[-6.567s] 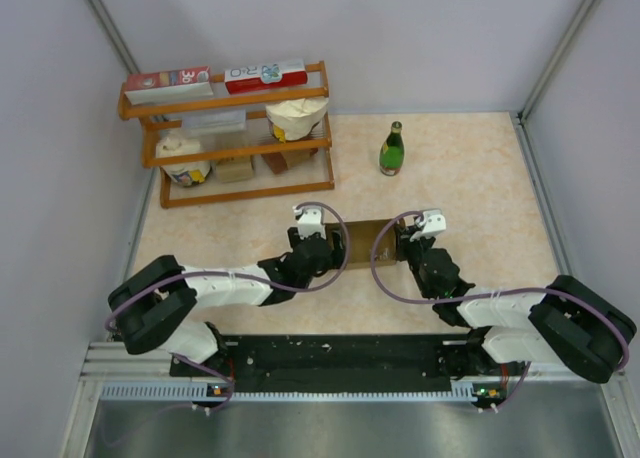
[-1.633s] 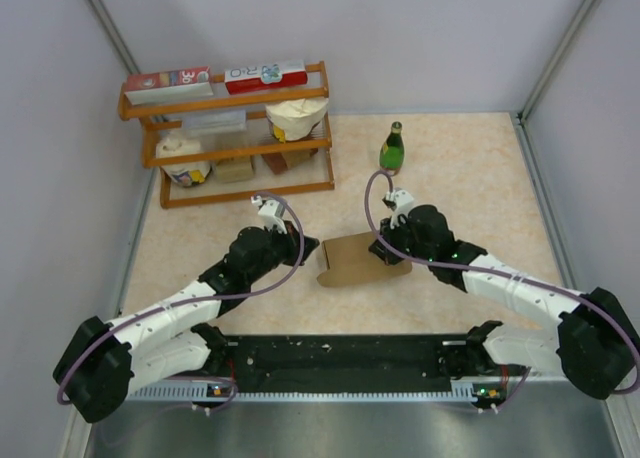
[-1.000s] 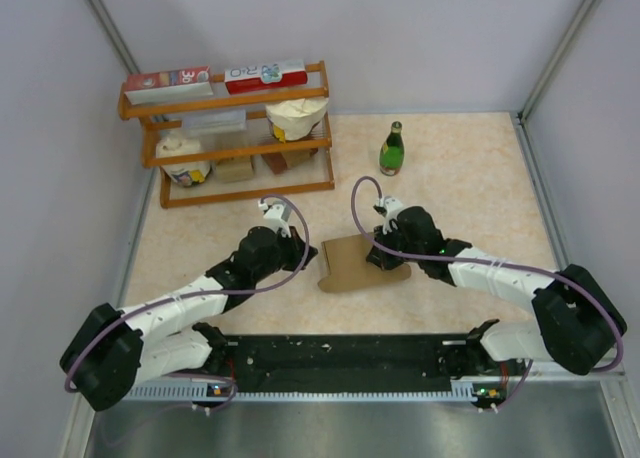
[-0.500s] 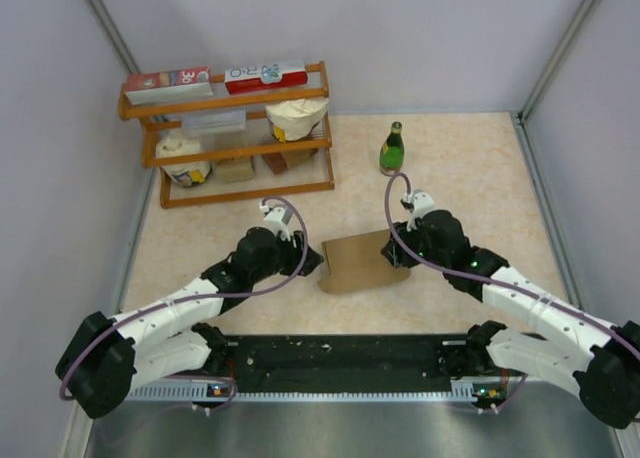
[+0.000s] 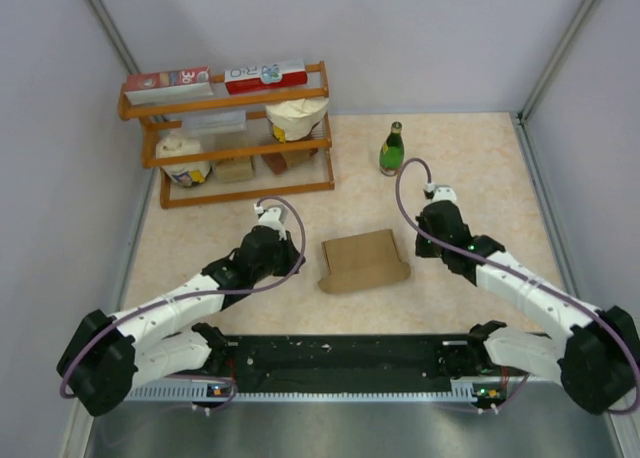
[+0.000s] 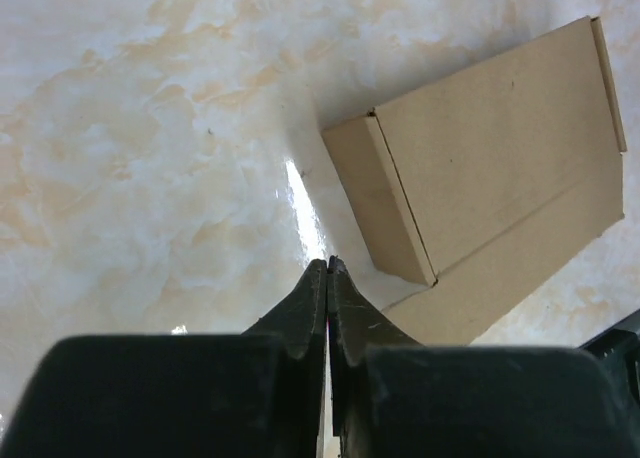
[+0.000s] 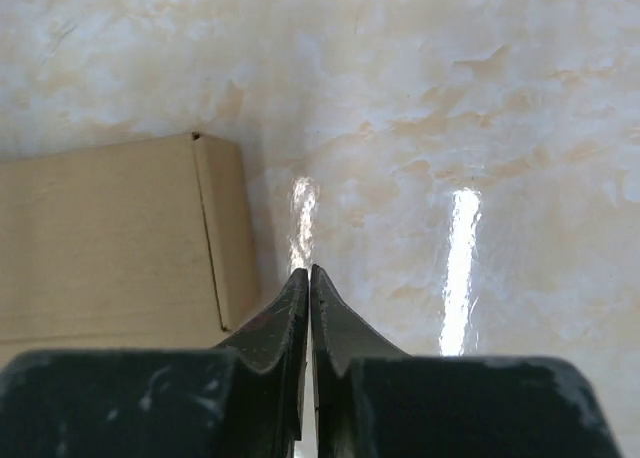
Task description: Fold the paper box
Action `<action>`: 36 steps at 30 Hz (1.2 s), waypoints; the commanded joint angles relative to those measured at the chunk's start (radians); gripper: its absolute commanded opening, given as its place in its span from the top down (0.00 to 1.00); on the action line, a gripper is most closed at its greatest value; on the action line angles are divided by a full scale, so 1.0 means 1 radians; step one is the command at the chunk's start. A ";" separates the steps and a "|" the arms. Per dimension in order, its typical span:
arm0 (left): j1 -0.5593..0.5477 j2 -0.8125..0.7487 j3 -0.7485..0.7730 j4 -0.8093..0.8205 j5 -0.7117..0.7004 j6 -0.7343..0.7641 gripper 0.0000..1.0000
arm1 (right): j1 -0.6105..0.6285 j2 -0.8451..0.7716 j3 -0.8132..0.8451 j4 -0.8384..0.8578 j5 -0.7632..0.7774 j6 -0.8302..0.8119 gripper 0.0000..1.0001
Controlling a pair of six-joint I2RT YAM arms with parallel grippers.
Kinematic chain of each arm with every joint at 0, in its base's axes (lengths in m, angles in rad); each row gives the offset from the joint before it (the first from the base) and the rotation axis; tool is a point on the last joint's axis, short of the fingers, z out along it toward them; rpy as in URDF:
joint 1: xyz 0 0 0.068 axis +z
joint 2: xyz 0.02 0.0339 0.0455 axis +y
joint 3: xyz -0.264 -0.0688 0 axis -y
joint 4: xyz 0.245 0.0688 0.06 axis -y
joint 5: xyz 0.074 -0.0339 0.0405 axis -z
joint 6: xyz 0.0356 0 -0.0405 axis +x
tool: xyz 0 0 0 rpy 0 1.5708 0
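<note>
The paper box (image 5: 363,261) lies on the table between the arms as a plain brown, low rectangular box with its lid down but its front flap sticking out. In the left wrist view the paper box (image 6: 490,168) is up and to the right. In the right wrist view the paper box (image 7: 110,238) fills the left side. My left gripper (image 5: 298,262) is just left of the box, shut and holding nothing, with its tips (image 6: 327,264) over bare table near the box's corner. My right gripper (image 5: 419,246) is just right of the box, also shut and holding nothing, with its tips (image 7: 309,270) beside the box's end wall.
A wooden shelf (image 5: 232,134) with cartons, jars and small boxes stands at the back left. Behind the box, a green bottle (image 5: 391,149) is upright. Grey walls close in the table on the left, back and right.
My right gripper has come off the top of the box and drawn back to the right of it. The left gripper has backed slightly left. The box still has its front flap sticking out.
</note>
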 commanded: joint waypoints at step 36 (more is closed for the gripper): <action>0.003 0.541 0.382 0.058 0.060 0.162 1.00 | -0.029 0.323 0.123 0.099 -0.197 -0.039 1.00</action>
